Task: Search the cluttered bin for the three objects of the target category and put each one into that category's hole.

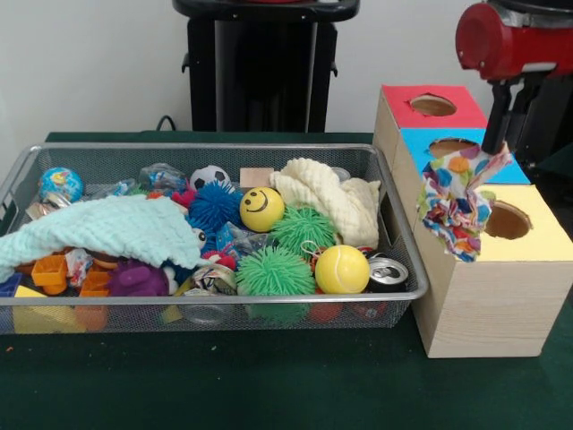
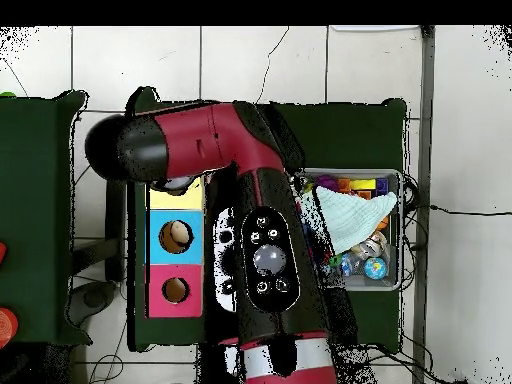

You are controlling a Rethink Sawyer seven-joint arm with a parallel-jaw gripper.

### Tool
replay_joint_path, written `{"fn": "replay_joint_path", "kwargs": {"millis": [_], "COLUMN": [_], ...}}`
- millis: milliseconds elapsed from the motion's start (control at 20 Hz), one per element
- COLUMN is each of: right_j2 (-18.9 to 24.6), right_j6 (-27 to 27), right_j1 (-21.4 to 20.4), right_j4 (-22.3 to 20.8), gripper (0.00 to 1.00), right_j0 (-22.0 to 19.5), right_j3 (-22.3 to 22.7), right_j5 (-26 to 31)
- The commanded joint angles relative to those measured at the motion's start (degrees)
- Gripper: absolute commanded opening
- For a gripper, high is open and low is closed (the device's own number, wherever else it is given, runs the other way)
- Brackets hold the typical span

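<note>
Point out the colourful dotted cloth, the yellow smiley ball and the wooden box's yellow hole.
Colourful dotted cloth (image 1: 458,208), front view: middle of the hanging folds.
Yellow smiley ball (image 1: 261,209), front view: centre of its face.
Yellow-topped hole (image 1: 508,220), front view: its dark opening.

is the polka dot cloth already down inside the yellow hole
No, the polka dot cloth hangs from the gripper above the wooden box, draped beside the yellow hole, which is open and unfilled.
</note>
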Motion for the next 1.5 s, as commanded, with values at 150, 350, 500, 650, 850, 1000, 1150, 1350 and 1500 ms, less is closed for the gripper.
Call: {"fn": "replay_joint_path", "kwargs": {"millis": [150, 350, 500, 650, 850, 1000, 1150, 1350, 1500], "right_j2": [-1.1, -2.2, -3.2, -4.1, -4.9, -5.4, -5.8, -6.8, -7.3], "right_j6": [8.6, 10.1, 11.0, 11.4, 12.2, 13.4, 12.5, 13.5, 13.9], "right_j1": [4.1, 3.6, 2.3, 1.2, -0.6, -1.7, -2.0, -3.0, -3.3], "right_j4": [-0.8, -0.8, -0.7, -0.4, 1.0, 2.5, 2.8, 3.4, 3.9], "gripper": [0.00, 0.00, 0.00, 0.00, 0.00, 0.00, 0.00, 0.00, 0.00], "right_j0": [0.2, 1.1, 2.0, 3.1, 4.0, 4.2, 4.3, 5.2, 5.6], "right_j3": [1.0, 1.9, 3.3, 4.1, 5.9, 7.5, 8.0, 9.2, 10.1], "right_j5": [-4.1, -4.6, -4.7, -4.4, -4.3, -4.7, -4.7, -4.6, -5.4]}}
